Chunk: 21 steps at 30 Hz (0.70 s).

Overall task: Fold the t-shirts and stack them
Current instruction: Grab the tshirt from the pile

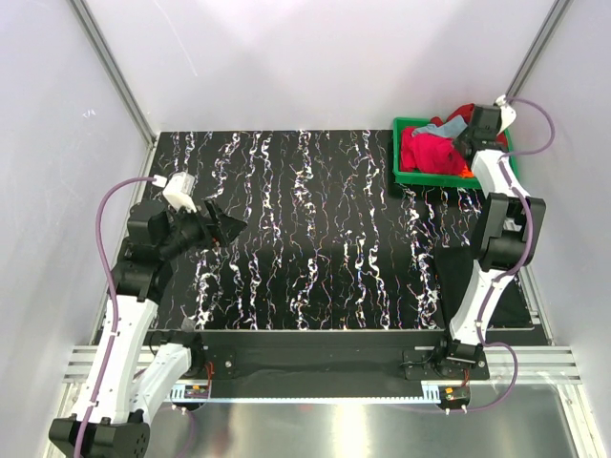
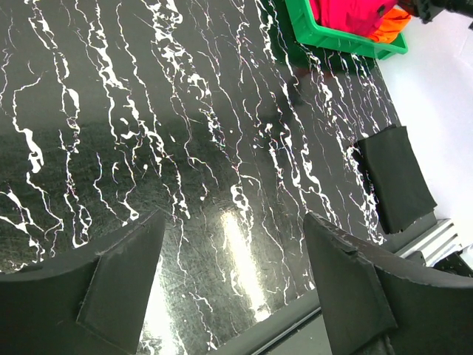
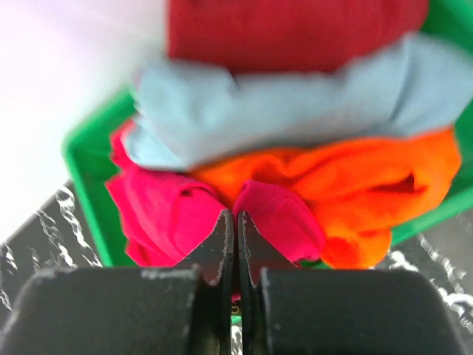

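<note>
**Barely started: one black shirt folded, the rest in the crate, right hand on the pink-red one**

Progress: one shirt done. One black shirt folded, nothing stacked. All the other t-shirts sit bunched in the green crate (image 1: pixel 430 178) at the far right corner of the counter (image 1: pixel 315 239), and the folded black one lies on the counter at the front right.

In the crate, per right wrist view:
- dark red t-shirt (image 3: pixel 295 29): furthest from the camera
- grey-blue t-shirt (image 3: pixel 259 111): next in
- orange t-shirt (image 3: pixel 355 177): nearer, to the right
- pink-red t-shirt (image 3: pixel 166 211): nearest, right at the fingertips

All are crumpled and overlap each other.

Left to do, by my read: lift one out, spread it on the counter, fold, repeat for each, then stack. I.e. the whole job bar the black shirt.

Hands:
- Right hand (image 3: pixel 235 218): reaches into the crate, fingers closed to a hairline slit. Pink-red cloth bulges either side of the tips and a speck of red shows low in the slit, so it's prob. pinching a thin fold of that shirt. How much cloth is caught: can't tell.
- Left hand (image 2: pixel 235 222): wide open, nothing between the pads (image 2: pixel 122 281). It hangs above the counter on the left side, well apart from the crate, and touches nothing.
</note>
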Each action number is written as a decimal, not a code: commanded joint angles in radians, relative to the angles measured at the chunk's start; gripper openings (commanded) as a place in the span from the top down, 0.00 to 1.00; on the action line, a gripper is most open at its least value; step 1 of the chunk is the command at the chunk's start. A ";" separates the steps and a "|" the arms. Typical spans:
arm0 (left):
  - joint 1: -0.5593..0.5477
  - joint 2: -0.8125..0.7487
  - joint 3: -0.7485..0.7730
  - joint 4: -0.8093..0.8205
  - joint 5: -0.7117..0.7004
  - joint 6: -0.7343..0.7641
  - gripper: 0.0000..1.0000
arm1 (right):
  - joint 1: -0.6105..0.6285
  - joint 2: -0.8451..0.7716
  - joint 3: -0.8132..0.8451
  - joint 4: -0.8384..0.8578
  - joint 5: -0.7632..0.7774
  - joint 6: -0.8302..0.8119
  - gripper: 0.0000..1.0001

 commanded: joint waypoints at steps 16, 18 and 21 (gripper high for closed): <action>0.003 -0.066 0.071 -0.102 0.008 -0.210 0.03 | 0.193 -0.161 0.889 -0.087 -0.100 -0.005 1.00; 0.003 -0.080 0.079 -0.118 0.010 -0.222 0.03 | 0.243 -0.213 0.866 -0.102 -0.157 0.089 1.00; 0.002 -0.095 0.096 -0.167 -0.029 -0.240 0.05 | 0.358 -0.324 0.715 -0.135 -0.260 0.166 1.00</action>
